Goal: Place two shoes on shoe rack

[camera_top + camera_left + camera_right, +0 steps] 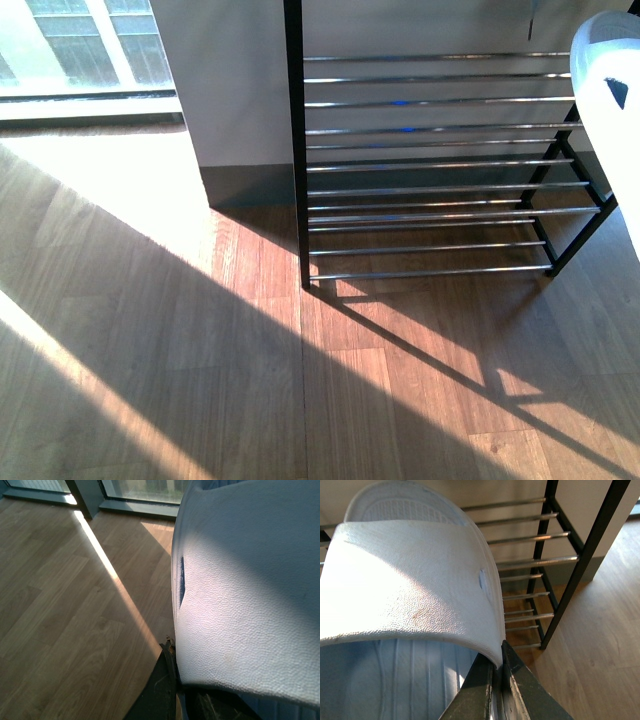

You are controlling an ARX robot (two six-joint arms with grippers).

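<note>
My right gripper (pixel 498 656) is shut on the strap edge of a pale blue slide (pixel 410 580) and holds it in the air in front of the shoe rack (pixel 540 540). That slide shows at the right edge of the front view (pixel 610 90), beside the rack (pixel 430 160) of chrome rods in a black frame. The rack's rods are bare where I can see them. My left gripper (pixel 174 652) is shut on the strap edge of the other pale blue slide (pixel 240 595), held above the wooden floor. The grey sneakers are out of view.
The rack stands against a pale wall (pixel 230 80) on a wooden floor (pixel 200 380) crossed by sun bands. A low window (pixel 80 50) is at the far left, and it also shows in the left wrist view (pixel 145 490).
</note>
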